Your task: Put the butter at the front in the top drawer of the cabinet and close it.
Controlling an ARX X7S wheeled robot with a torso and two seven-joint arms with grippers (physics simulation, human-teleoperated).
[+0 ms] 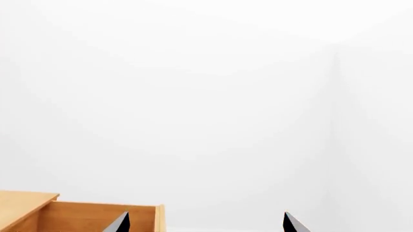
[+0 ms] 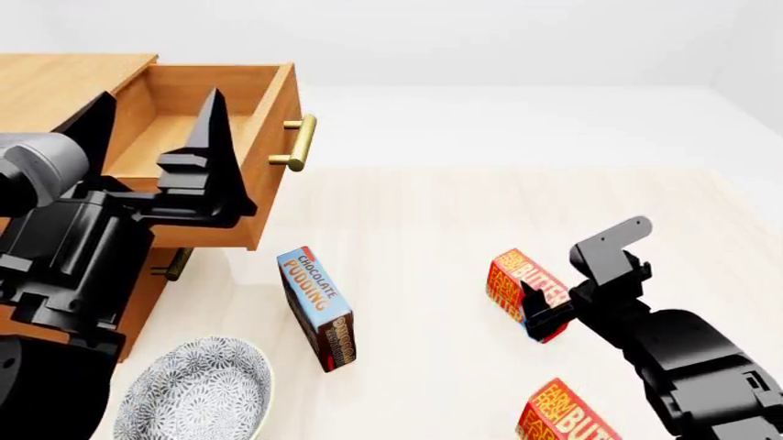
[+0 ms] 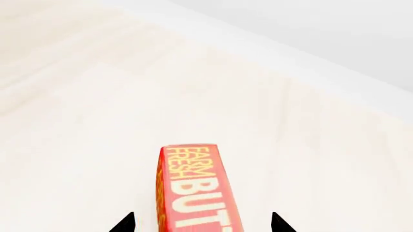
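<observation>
The cabinet [image 2: 61,82] stands at the left with its top drawer [image 2: 263,137] pulled out and nothing visible inside. My left gripper [image 2: 157,105] is open in front of that drawer, fingertips pointing up; in the left wrist view the left gripper [image 1: 205,223] has the drawer's wood [image 1: 96,217] beside one fingertip. One red butter carton [image 2: 514,280] lies on the pale surface at the right. My right gripper [image 2: 553,275] is open at this carton. In the right wrist view the butter [image 3: 193,188] lies between the fingertips of the right gripper [image 3: 201,223], with a gap on each side.
A second identical butter carton [image 2: 569,417] lies nearer me at the bottom right. A chocolate pudding box [image 2: 318,307] stands in the middle, and a patterned bowl [image 2: 196,390] sits at the lower left. The lower drawer's brass handle [image 2: 171,266] shows under the open drawer.
</observation>
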